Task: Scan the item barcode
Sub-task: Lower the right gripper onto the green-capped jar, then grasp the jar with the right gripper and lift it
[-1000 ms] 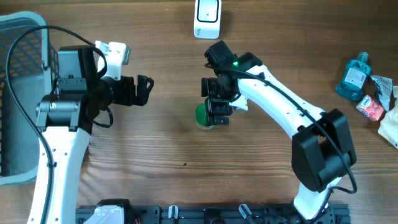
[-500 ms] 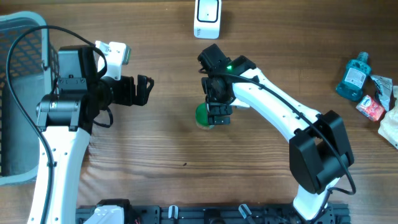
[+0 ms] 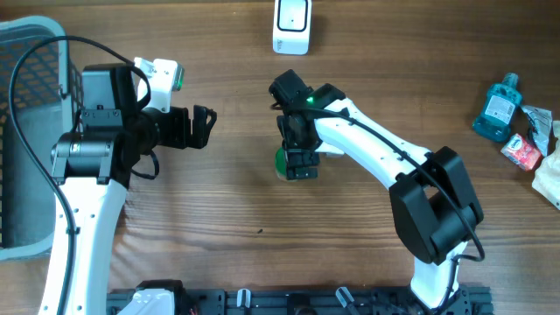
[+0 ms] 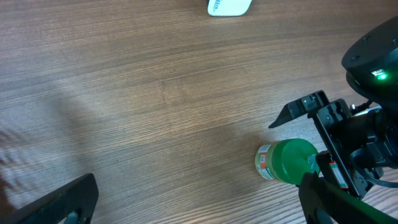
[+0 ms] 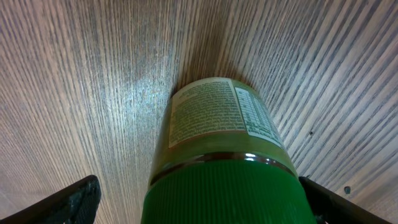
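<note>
The item is a jar with a green ribbed lid (image 5: 227,190) and a printed label (image 5: 214,112). It stands on the wooden table near the middle, and part of its lid (image 3: 282,163) shows in the overhead view. My right gripper (image 3: 297,164) hangs right over it, open, with one finger on each side of the lid; the left finger (image 5: 78,199) is clearly apart from it. No barcode shows on the visible label side. My left gripper (image 3: 203,127) is open and empty, well left of the jar (image 4: 287,162).
A white box-shaped device (image 3: 291,24) sits at the table's back edge. A grey basket (image 3: 26,131) is at the far left. A blue bottle (image 3: 499,107) and some packets (image 3: 534,144) lie at the right edge.
My right gripper has shifted a little to the left over the jar, the arm swinging with it. The jar and the left arm have stayed in place.
</note>
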Motion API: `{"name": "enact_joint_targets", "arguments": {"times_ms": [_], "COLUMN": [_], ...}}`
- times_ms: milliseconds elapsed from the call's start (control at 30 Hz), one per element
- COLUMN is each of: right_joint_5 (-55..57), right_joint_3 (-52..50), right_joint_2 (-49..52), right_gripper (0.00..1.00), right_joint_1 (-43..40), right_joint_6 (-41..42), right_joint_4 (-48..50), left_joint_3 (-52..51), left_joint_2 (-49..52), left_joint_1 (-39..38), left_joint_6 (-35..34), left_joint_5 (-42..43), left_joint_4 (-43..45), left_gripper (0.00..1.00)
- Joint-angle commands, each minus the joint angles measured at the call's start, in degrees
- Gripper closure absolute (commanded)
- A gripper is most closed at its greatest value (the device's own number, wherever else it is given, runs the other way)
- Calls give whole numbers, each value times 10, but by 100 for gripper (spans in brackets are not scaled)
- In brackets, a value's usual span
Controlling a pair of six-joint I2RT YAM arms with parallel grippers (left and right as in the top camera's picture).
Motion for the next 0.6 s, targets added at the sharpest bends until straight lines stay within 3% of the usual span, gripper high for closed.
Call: {"name": "enact_joint_targets", "arguments": {"times_ms": [0,233,367,567], "right_joint_5": [-1,4,24,28], "right_joint_3": [1,1,0,0], "right_joint_2": [10,10,12,33], "right_gripper": [1,25,26,35], "right_joint_1": [2,4,17,38], "right_joint_6": [11,11,11,11], "right_joint_4": [-3,-24,-23,-23], "left_joint_3": [8,8,8,8], "left_joint_2": [1,1,1,1], "left_joint_1": [3,3,3,3], "left_joint_6": [-1,-1,-1,-1], "left_joint_5": [11,11,11,11], "left_joint_4": [-1,-1,-1,-1], "left_gripper": [0,0,0,0]}}
